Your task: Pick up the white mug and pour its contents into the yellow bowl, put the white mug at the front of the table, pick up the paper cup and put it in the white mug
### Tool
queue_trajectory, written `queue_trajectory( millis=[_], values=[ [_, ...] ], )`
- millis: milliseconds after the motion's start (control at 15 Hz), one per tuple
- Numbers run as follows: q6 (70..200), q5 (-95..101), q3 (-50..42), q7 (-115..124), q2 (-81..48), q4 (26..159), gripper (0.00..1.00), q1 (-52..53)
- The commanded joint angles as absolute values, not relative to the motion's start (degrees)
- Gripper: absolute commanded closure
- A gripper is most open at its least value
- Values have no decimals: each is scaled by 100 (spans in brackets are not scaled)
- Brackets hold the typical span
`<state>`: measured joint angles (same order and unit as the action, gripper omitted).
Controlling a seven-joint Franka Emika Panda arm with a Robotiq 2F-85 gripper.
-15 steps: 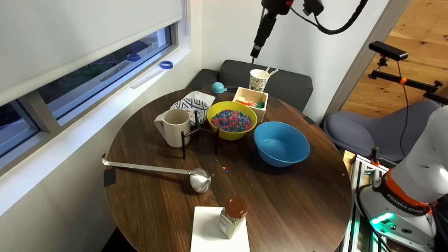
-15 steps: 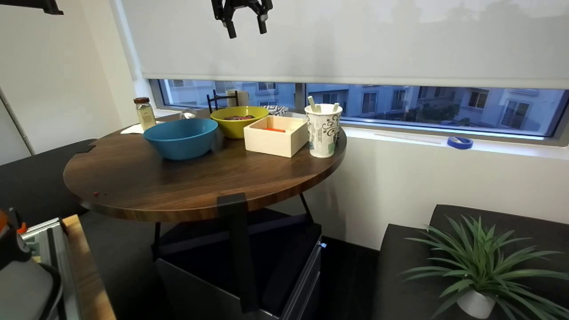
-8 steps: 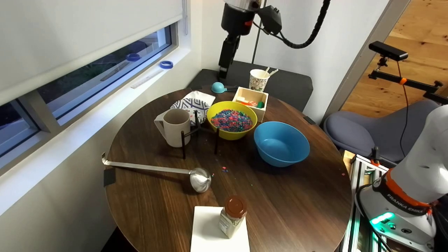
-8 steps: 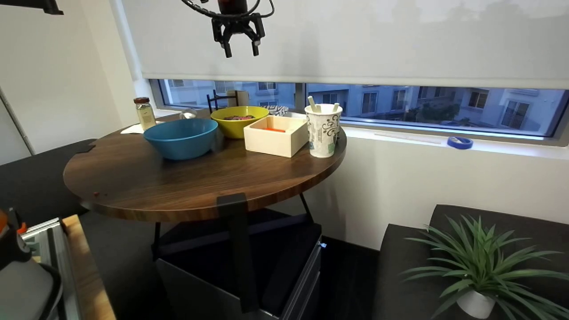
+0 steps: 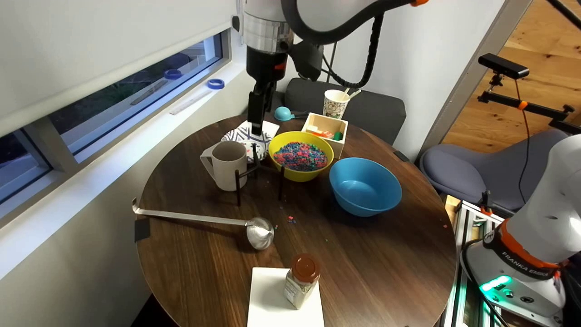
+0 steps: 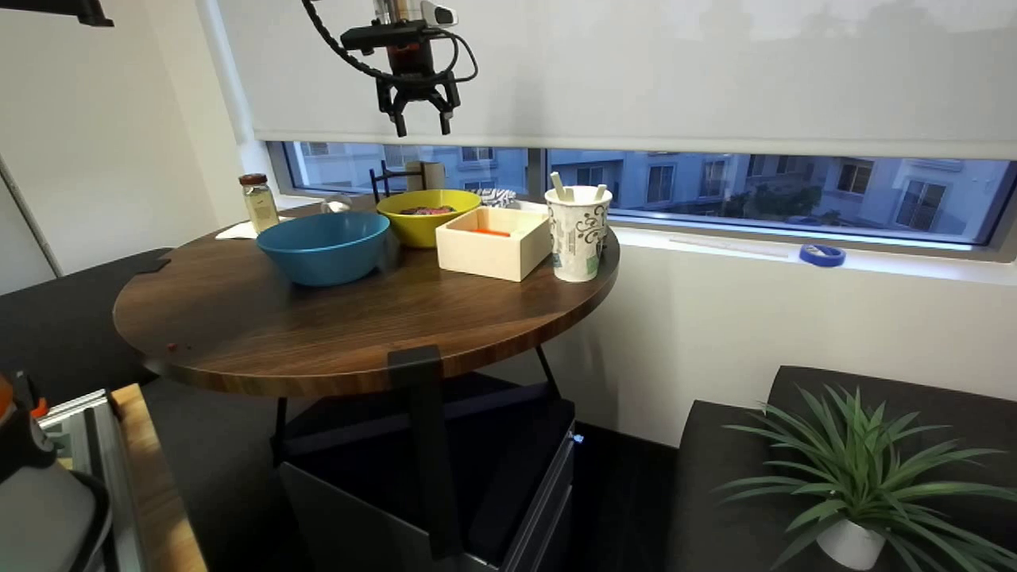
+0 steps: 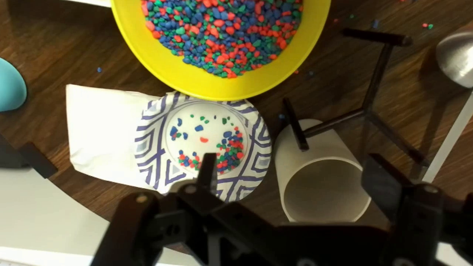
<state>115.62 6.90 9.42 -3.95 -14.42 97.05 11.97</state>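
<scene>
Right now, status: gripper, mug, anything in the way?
Gripper open, nothing held. White mug upright, not grasped. Dark stand close beside it, contact unclear, may crowd the grasp.

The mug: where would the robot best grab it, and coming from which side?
Probably by the handle, with the open hand coming down from above to straddle it. The mug stands upright, and its slim handle juts out on the side away from the stand, which crowds the other side.
</scene>
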Motion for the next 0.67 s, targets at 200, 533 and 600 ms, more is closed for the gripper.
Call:
queue_trajectory(
  millis=[200,533,600],
  values=[
    [11651,998,892,409,-2068,9302,0,1425],
    [12032,898,838,773,-2248,9225,0,1410],
    [12148,859,833,819,-2268,9223,0,1397]
  ],
)
